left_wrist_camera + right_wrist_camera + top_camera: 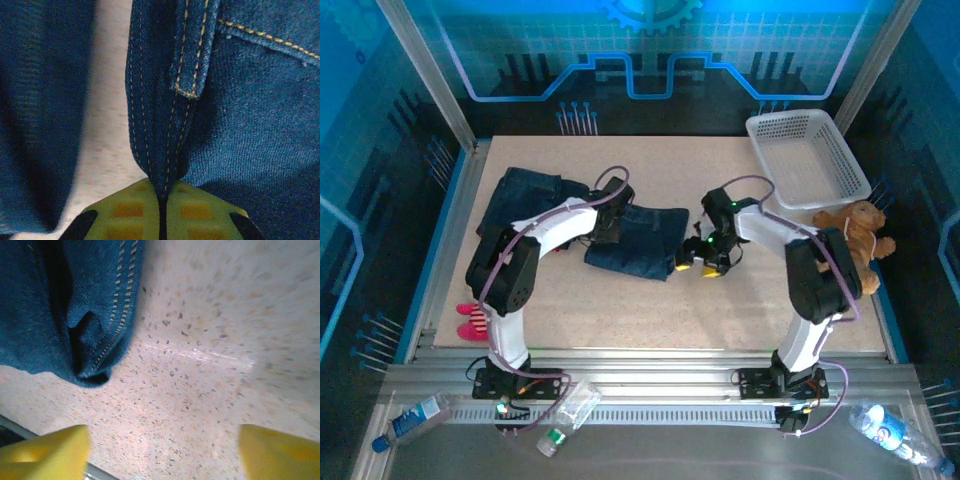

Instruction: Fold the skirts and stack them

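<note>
Two dark blue jean skirts lie on the table. One skirt (pixel 638 243) is in the middle, roughly rectangular, with yellow stitching along its seams. The other skirt (pixel 525 195) lies flat toward 10 o'clock.

The table (pixel 720 320) is pale with tiny specks. Blue walls stand around it. A white basket (pixel 805 155) sits at 2 o'clock and a brown teddy bear (pixel 855 232) at 3 o'clock.

The left arm bends over the middle skirt. The left claw (pixel 162 206) is pinched tight on a fold of that skirt. The right arm reaches in from 4 o'clock. The right claw (pixel 160 450) is just beside the skirt's 3 o'clock edge, its yellow fingers (pixel 45 452) wide apart over the bare table, holding nothing.
</note>
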Motion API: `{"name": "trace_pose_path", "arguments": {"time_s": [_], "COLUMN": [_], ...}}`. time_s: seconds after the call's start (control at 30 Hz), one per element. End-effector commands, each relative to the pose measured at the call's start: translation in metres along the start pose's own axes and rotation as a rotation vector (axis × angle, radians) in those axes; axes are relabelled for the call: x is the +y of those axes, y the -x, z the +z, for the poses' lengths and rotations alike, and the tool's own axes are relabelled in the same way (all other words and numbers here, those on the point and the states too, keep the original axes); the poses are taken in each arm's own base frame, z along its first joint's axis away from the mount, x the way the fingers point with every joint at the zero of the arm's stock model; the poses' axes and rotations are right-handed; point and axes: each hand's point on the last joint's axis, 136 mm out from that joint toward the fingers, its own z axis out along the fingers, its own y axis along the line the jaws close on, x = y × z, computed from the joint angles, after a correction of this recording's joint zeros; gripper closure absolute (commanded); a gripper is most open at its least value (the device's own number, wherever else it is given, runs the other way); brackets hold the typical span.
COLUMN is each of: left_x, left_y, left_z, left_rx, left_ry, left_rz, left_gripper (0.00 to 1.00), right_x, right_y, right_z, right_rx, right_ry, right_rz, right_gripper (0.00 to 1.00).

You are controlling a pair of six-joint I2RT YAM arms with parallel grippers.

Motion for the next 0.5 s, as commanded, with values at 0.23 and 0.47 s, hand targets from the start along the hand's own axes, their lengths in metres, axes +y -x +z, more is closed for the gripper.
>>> {"name": "trace_pose_path", "arguments": {"time_s": [0.23,0.47], "left_x": [0.067,0.082], "left_y": [0.050,0.070], "left_z": [-0.080,-0.104], "left_rx": [-0.115,-0.154], "left_ry": [0.278,0.359], "left_rz": [0.246,0.305], "left_gripper": [1.00,1.00], "right_x": [-0.033,-0.033], "right_y": [0.043,0.050], "right_z": [-0.090,-0.102], "right_rx": [-0.373,-0.427], "right_ry": [-0.079,-0.057], "right_rz": [0.178,0.190], "right_gripper": [0.00,0.00]}}
